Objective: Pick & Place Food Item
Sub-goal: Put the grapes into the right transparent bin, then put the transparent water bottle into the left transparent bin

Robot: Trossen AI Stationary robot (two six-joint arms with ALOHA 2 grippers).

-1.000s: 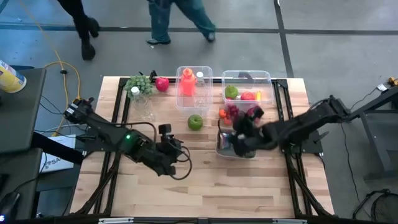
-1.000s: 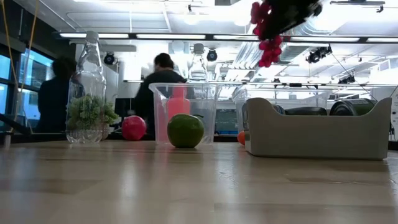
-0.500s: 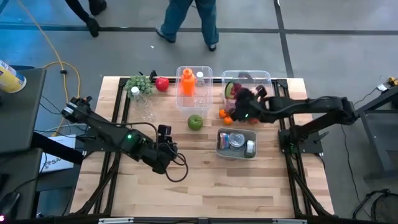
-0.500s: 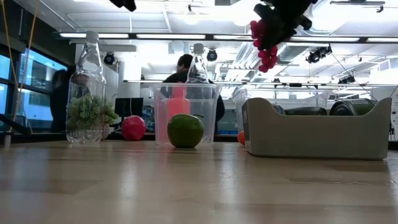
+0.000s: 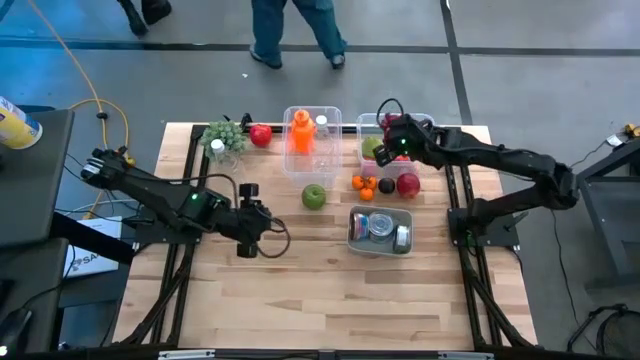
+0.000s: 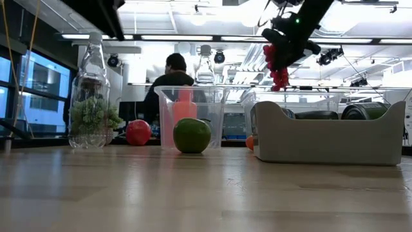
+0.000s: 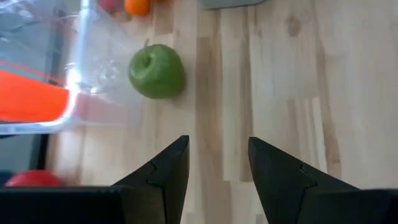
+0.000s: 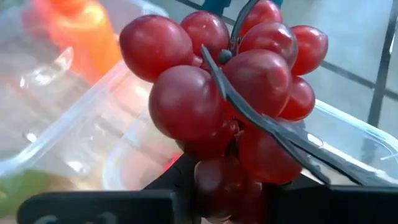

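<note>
The right gripper [image 8: 231, 186] is clamped on red grapes [image 8: 230, 93], plain in its wrist view and the low view; overhead they hang above the far clear bin [image 5: 432, 125]. The left gripper [image 7: 217, 168], fingers apart, is in motion left of the green apple [image 7: 157, 70].

One bunch of red grapes [image 8: 230, 99], one green grape bunch [image 5: 222, 134], two green apples [image 5: 314, 196], two clear bins [image 5: 311, 118] [image 5: 432, 127], one grey tray [image 5: 352, 228], two bottles [image 6: 90, 71] [image 6: 205, 64].

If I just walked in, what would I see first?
Probably the bunch of red grapes dangling high in the air, pinched by the right gripper over the clear bin at the table's far right. Next, the green apple mid-table, in front of the clear box holding an orange bottle.
</note>
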